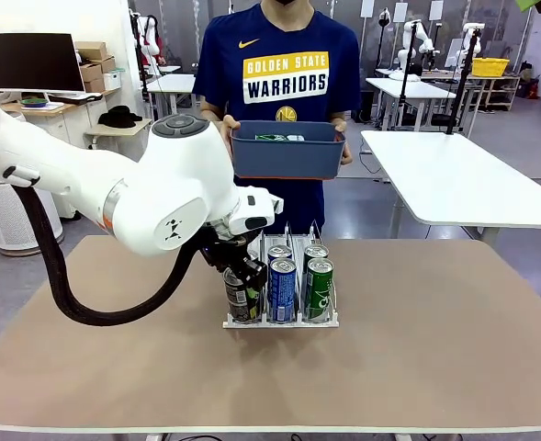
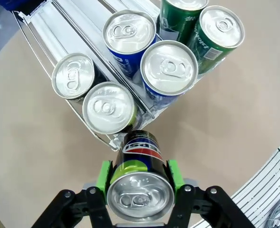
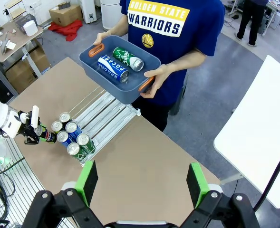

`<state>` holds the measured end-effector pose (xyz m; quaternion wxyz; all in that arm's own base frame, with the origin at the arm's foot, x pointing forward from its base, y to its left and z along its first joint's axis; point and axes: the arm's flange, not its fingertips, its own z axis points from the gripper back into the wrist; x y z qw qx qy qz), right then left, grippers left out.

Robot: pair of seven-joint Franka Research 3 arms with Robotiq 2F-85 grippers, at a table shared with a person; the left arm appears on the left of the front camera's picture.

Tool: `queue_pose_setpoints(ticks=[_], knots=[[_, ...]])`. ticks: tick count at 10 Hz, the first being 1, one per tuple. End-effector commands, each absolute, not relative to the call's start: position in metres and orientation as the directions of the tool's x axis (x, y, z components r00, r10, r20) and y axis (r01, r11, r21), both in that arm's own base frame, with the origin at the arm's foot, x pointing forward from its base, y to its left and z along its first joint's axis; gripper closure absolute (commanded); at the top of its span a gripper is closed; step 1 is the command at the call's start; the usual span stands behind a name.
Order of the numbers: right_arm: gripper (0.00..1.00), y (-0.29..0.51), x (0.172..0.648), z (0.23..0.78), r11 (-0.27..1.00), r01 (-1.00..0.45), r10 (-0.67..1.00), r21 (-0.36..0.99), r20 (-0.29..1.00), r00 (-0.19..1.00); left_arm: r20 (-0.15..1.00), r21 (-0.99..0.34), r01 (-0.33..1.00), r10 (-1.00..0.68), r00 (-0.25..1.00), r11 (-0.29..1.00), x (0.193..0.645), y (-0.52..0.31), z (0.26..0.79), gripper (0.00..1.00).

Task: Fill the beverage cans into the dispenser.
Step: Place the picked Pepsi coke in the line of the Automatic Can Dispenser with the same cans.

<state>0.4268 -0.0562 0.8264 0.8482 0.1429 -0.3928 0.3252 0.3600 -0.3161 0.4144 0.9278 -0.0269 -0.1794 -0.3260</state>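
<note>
Saw the left arm point(image 1: 160, 202) reaching in over the left half of the table point(image 1: 454, 358), its black hose point(image 1: 59, 276) looping low toward the surface. Found the left gripper point(image 2: 139, 176) clamped on a Pepsi can point(image 2: 140, 147), green pads point(image 2: 103, 176) pressing both sides near its top. Saw that can at the near end of the dispenser point(image 3: 106, 114), at the mouth of the left lane and just beside the front can there; could not tell contact with the front rail.

Placed the dispenser midway along the table, far end reaching the far edge, near end well short of the near edge. Counted six cans bunched at its near end, two to a lane: left-lane cans point(image 2: 73, 76) with labels mostly hidden, blue cans point(image 2: 168, 69) in the middle lane, green cans point(image 2: 220, 28) in the right lane, tops close together across the thin dividers. Saw bare lane floor behind all three pairs, running toward the far edge.

Beyond that edge, saw a person's hands point(image 3: 156, 76) gripping a blue bin point(image 3: 106, 85) by its ends, off the table, with a Pocari can point(image 3: 112, 69) and a green-labelled can point(image 3: 128, 58) lying inside.

Noted wide bare tabletop right of the dispenser, out to the right edge and both right corners. Found the right gripper point(image 3: 142, 185) high above the table, fingers spread wide apart.
</note>
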Motion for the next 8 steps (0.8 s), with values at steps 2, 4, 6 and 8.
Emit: queue_pose_setpoints(ticks=[2, 4, 6, 8], knots=[[0.00, -0.055, 0.426, 0.825, 0.744, -0.668, 0.440, -0.010, 0.759, 0.479, 0.407, 0.029, 0.600, -0.558, 0.723, 0.800, 0.384, -0.318, 0.415, 0.42], [0.00, -0.055, 0.426, 0.825, 0.744, -0.668, 0.440, -0.010, 0.759, 0.479, 0.430, 0.018, 0.583, -0.532, 0.729, 0.813, 0.397, -0.313, 0.419, 0.42], [0.00, -0.055, 0.426, 0.825, 0.744, -0.668, 0.440, -0.010, 0.759, 0.479, 0.459, 0.032, 0.565, -0.514, 0.725, 0.825, 0.407, -0.312, 0.425, 0.42], [0.00, -0.055, 0.426, 0.825, 0.744, -0.668, 0.440, -0.010, 0.759, 0.479, 0.476, 0.022, 0.565, -0.506, 0.720, 0.825, 0.422, -0.312, 0.425, 0.42]])
